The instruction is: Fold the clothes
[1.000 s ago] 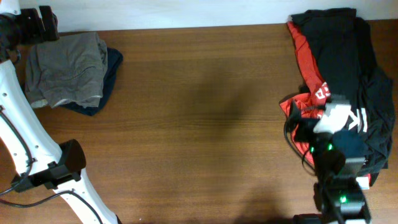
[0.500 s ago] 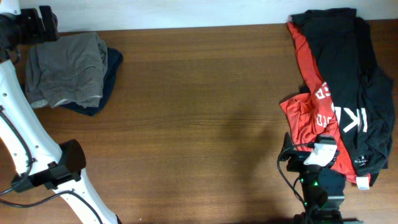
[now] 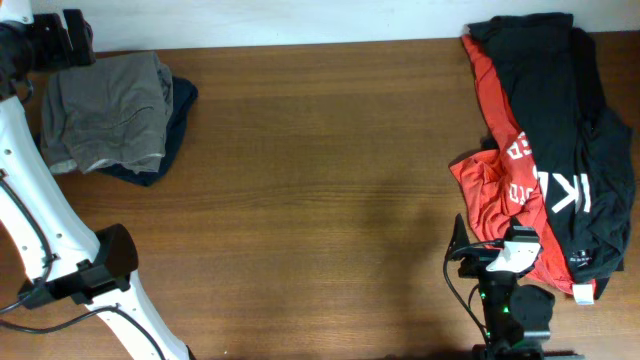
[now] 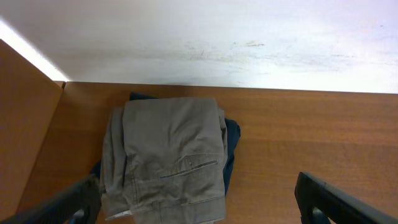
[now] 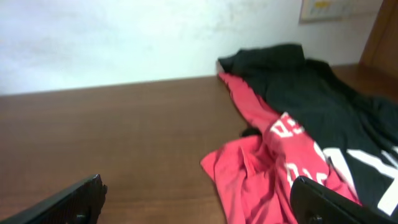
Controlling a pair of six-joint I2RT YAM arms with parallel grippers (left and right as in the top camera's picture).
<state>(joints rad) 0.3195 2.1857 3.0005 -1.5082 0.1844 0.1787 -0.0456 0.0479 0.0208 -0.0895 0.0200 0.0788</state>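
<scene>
Overhead first: why two heaps on the table (image 3: 320, 200)?
— Sorting, I judge. The unfolded pile, black piece (image 3: 560, 90) over red white-lettered piece (image 3: 490, 195), sprawls at the right edge, waiting its turn.
And the grey-olive shorts (image 3: 105, 105)?
— Folded, stacked on the dark navy piece (image 3: 183, 105) in the far left corner, clear of the working area.
The grippers?
— Left gripper (image 4: 198, 186) hovers over the shorts, fingers spread, holding nothing. Right gripper (image 5: 196, 190) faces the red piece, likewise spread and empty.
</scene>
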